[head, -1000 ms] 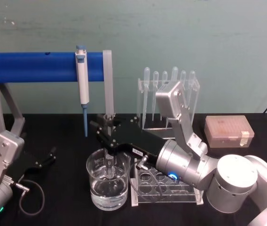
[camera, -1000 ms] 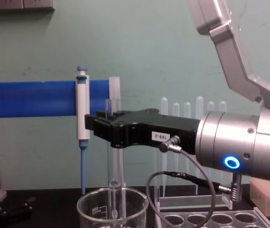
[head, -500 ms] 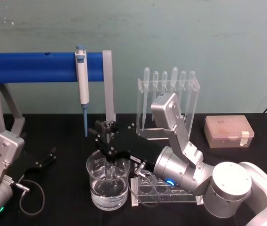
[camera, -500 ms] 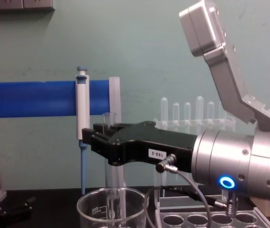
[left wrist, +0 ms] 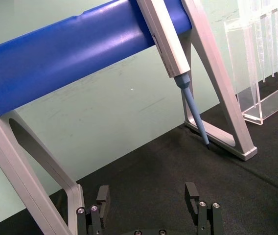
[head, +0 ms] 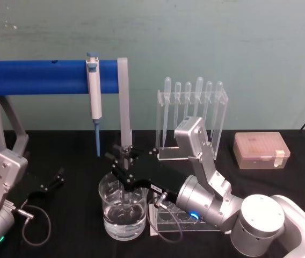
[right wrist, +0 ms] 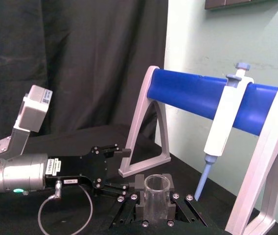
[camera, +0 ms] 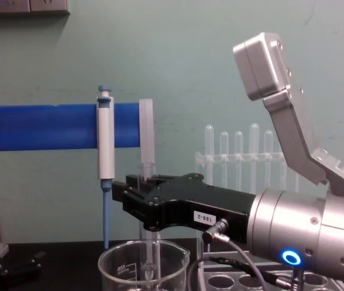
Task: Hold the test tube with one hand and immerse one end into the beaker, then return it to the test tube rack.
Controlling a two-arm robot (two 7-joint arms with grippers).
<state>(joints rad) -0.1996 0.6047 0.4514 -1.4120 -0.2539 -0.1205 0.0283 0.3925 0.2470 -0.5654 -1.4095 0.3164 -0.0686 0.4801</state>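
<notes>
While I watched the head view, the right gripper was clamped on the one test tube, upright with its lower end inside the single beaker, just beside the rack, with six pipettes behind. In the left wrist view the left gripper had its two fingers wide apart, holding nothing. From the chest view I read "188-2" on the right gripper, but the beaker's marks were illegible and its base was cut off.
</notes>
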